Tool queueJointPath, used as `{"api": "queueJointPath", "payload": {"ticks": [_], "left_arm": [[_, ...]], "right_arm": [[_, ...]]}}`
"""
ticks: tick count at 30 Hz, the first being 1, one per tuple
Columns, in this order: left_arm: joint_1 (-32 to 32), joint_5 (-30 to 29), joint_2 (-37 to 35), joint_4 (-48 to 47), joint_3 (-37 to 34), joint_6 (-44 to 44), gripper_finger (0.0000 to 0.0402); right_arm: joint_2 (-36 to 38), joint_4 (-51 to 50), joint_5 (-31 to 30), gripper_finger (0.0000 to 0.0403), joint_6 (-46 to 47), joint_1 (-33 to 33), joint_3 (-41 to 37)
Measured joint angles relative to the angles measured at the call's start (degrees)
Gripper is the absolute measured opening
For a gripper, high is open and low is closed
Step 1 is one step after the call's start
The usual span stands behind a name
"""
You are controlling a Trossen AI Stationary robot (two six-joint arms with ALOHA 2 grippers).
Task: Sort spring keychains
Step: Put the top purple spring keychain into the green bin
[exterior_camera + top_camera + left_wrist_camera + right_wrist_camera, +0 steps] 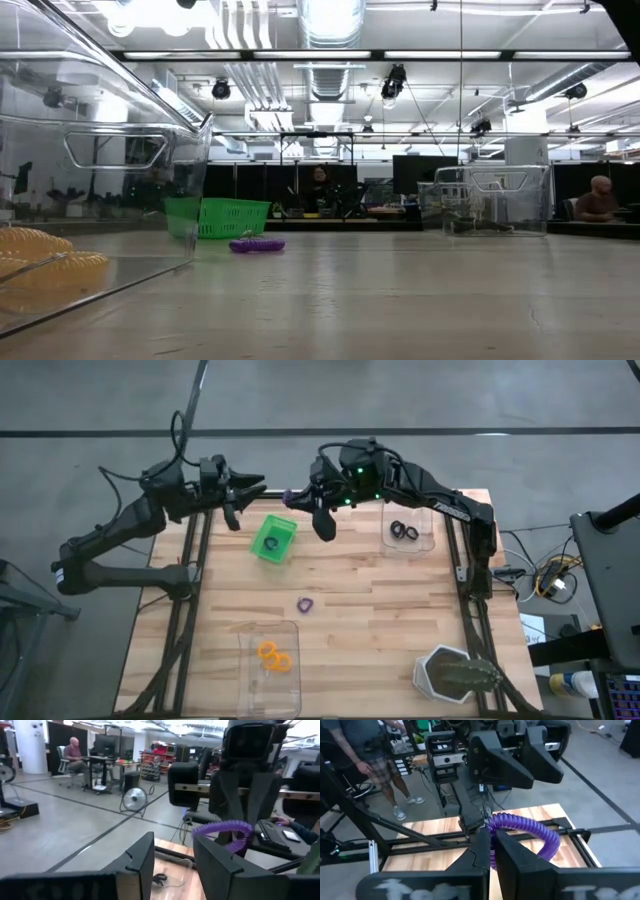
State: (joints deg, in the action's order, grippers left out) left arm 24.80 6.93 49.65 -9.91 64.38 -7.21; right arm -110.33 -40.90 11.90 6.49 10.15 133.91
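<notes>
A purple coiled spring keychain [527, 831] is pinched in the right claw [491, 851], whose fingers are closed tight on one end while the rest of the coil arcs free. It is held in the air over the counter near its far edge, just beside the small green square bin [273, 538]. The left claw [172, 865] faces it close by with fingers parted, nothing gripped.

From overhead, a second purple coil [305, 604] is seen lying loose mid-counter, orange coils [273, 656] in the near clear plastic tray [270, 670], and black coils [404, 531] in the far clear tray [411, 525]. A white hexagonal pot with a green plant [455, 674] sits at the near right corner.

At counter height neither arm is caught; the loose purple coil [257, 245] is seen before the green bin [218, 217], and the near tray's wall [100, 170] fills the left side.
</notes>
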Motion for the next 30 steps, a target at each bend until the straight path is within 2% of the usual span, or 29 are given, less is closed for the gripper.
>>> {"api": "queueJointPath", "payload": {"ticks": [6,30], "left_arm": [[-1.78,1.02,0.74,0.61,0.00,-0.91,0.0129],[-8.28,1.10,5.35,7.71,0.00,-1.06,0.0129]], "right_arm": [[0.34,2.93,3.43,0.0008,0.60,-0.05,-0.02],[-0.32,6.99,5.95,0.0008,2.56,-0.15,-0.09]]}}
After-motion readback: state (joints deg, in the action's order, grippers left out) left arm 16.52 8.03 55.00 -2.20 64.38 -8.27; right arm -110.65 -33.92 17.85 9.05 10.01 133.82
